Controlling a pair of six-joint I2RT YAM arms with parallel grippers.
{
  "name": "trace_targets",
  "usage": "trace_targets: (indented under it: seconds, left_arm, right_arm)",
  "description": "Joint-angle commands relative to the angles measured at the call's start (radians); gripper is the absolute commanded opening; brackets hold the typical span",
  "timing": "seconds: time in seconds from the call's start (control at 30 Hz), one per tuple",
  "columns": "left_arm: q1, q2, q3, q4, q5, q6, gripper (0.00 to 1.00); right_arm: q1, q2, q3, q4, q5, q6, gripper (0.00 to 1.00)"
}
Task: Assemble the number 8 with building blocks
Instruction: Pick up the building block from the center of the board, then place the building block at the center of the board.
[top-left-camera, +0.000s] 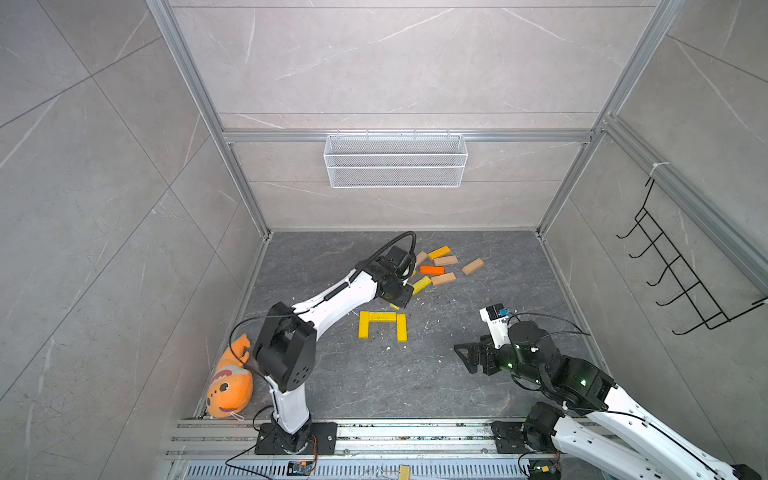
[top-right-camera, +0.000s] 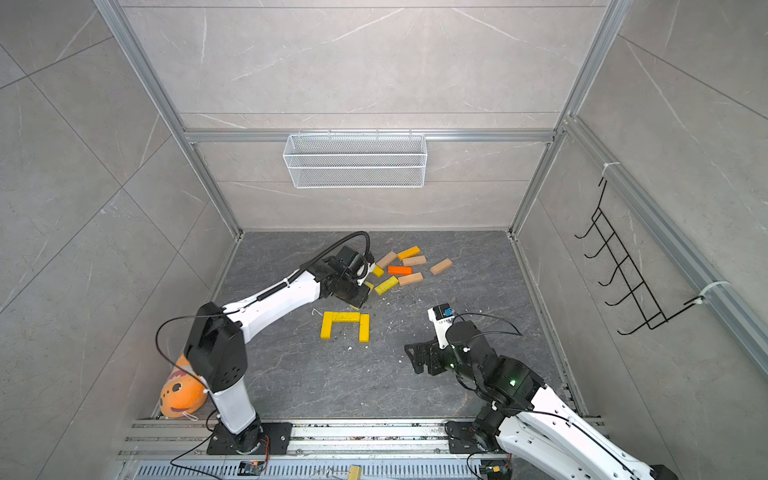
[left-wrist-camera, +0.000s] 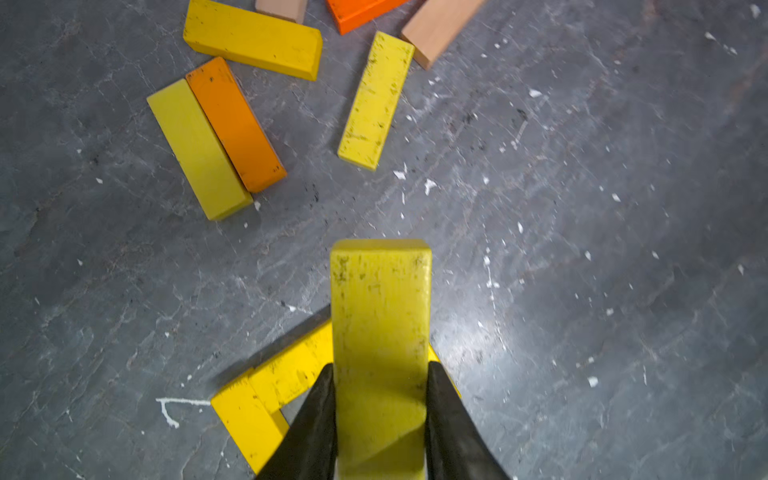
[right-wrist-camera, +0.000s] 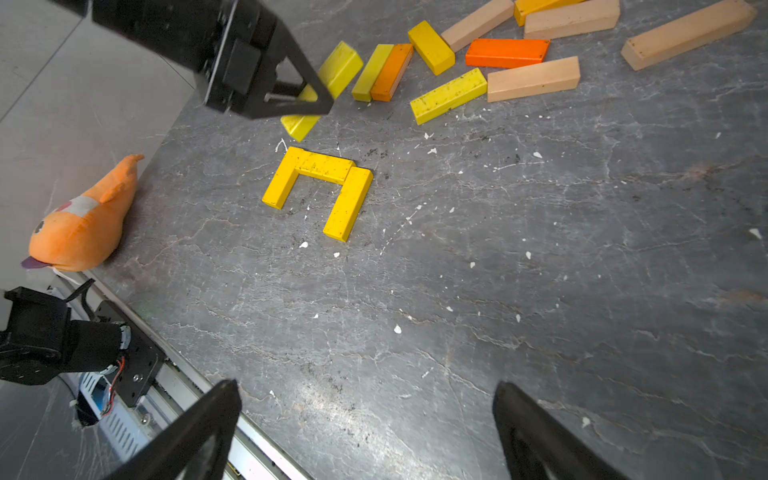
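Grey stone tabletop (top-left-camera: 374, 382) filled my view, and I saw the right gripper (right-wrist-camera: 365, 384) wide open, empty. My left gripper (left-wrist-camera: 380, 368) was clamped on one yellow block (left-wrist-camera: 380, 299) just beside the three-block yellow arch (top-left-camera: 378, 317), near the loose blocks (top-left-camera: 444, 260).

Three yellow blocks (right-wrist-camera: 324, 167) lie flat on the grey bench (right-wrist-camera: 457, 299) as an arch, a crossbar touching two legs. Just beside the arch's corner, the left arm (right-wrist-camera: 187, 29) reaches in, its black jaws clamped on a tilted yellow block (right-wrist-camera: 343, 66). Beyond it the loose blocks (right-wrist-camera: 534, 79) lie scattered: a yellow and an orange one side by side, more yellow, one bright orange, several tan. A plush fish (right-wrist-camera: 83, 224) lies at the bench edge. The right arm's jaws stand wide apart, with only bare bench between them.
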Motion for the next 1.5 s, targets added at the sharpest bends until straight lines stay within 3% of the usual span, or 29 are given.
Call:
trace_targets:
  seconds: [0.0, 0.23, 0.47, 0.8, 0.97, 1.07, 1.47]
  left_arm:
    - [-0.041, -0.113, -0.143, 0.036, 0.024, 0.015, 0.29]
    - [-0.175, -0.226, -0.363, 0.030, -0.077, -0.080, 0.29]
    - [-0.200, -0.242, -0.519, 0.118, -0.075, -0.155, 0.30]
    - [-0.203, -0.154, -0.553, 0.173, -0.081, -0.192, 0.34]
    - [-0.221, -0.167, -0.577, 0.174, -0.108, -0.263, 0.55]
    - [-0.257, -0.183, -0.581, 0.135, -0.165, -0.324, 0.59]
    - [-0.263, -0.274, -0.646, -0.009, -0.222, -0.646, 0.59]
  right_arm:
    - [0.005, 0.018, 0.026, -0.005, -0.035, -0.021, 0.97]
    - [0.010, 0.068, 0.041, 0.013, -0.047, -0.016, 0.97]
    - [0.056, 0.145, 0.042, 0.066, -0.032, -0.004, 0.97]
    - [0.102, 0.168, 0.025, 0.086, 0.010, 0.005, 0.97]
    - [0.105, 0.157, 0.013, 0.086, 0.021, 0.010, 0.97]
    - [0.105, 0.154, 0.004, 0.092, 0.022, 0.016, 0.97]
    - [0.112, 0.150, -0.016, 0.107, 0.030, 0.025, 0.97]
